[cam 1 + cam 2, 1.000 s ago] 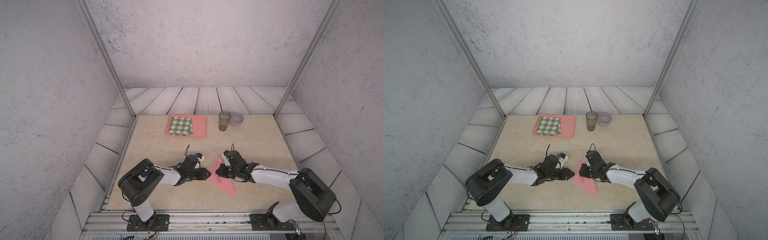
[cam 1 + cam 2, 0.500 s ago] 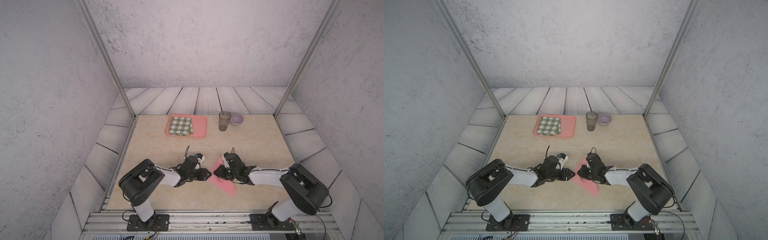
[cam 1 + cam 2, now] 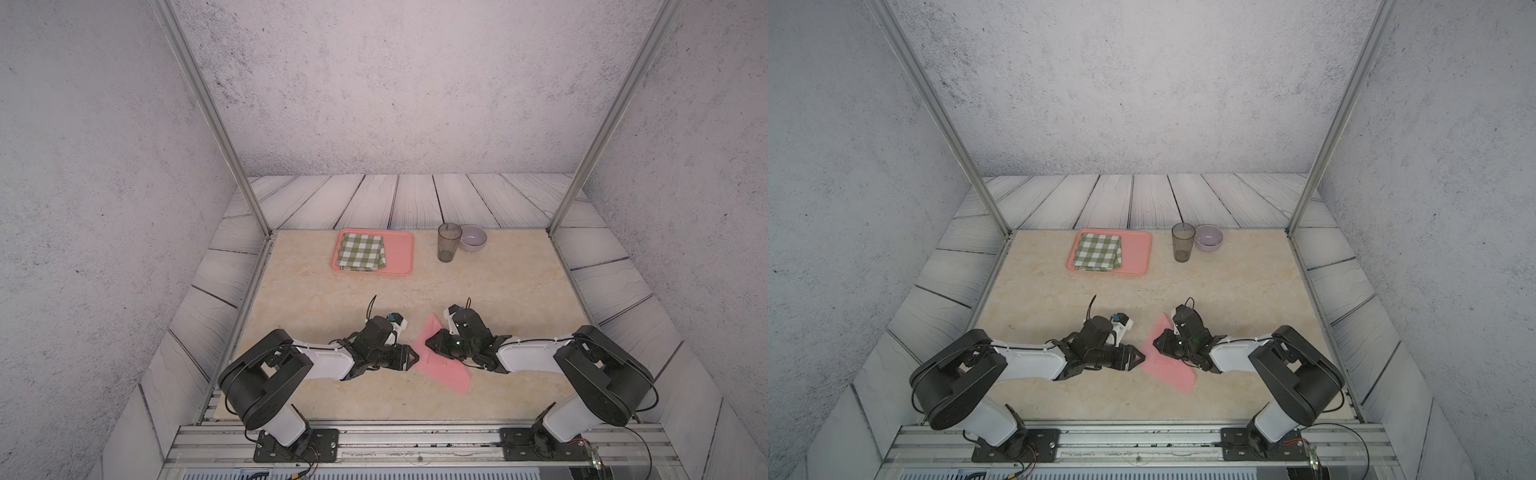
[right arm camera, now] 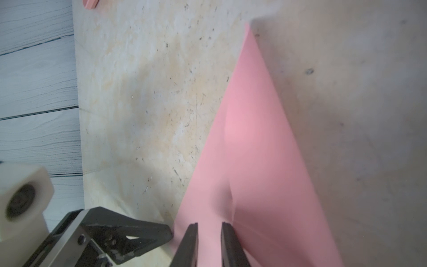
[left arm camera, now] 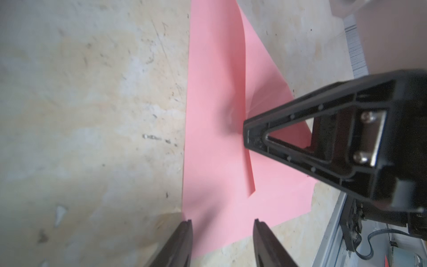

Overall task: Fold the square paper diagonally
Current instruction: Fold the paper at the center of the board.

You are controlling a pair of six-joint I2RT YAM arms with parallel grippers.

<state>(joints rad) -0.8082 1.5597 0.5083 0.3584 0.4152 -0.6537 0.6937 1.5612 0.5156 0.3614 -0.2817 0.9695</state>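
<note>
One square paper (image 3: 448,369), pink, folded over itself, lies on counter (image 3: 332,299); left gripper (image 5: 223,221) jaws apart at its edge; right gripper (image 4: 209,224) jaws slightly apart, tip on sheet.

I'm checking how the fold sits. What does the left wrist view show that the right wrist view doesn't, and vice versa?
Left wrist only: the folded-over layer's free edge on the square paper, with the tip of the right gripper against the sheet. Right wrist only: the left gripper from the side, the plank surround, and what looks like a tray corner. Both: the pink paper on the table with that arm's own jaws apart over it.
</note>
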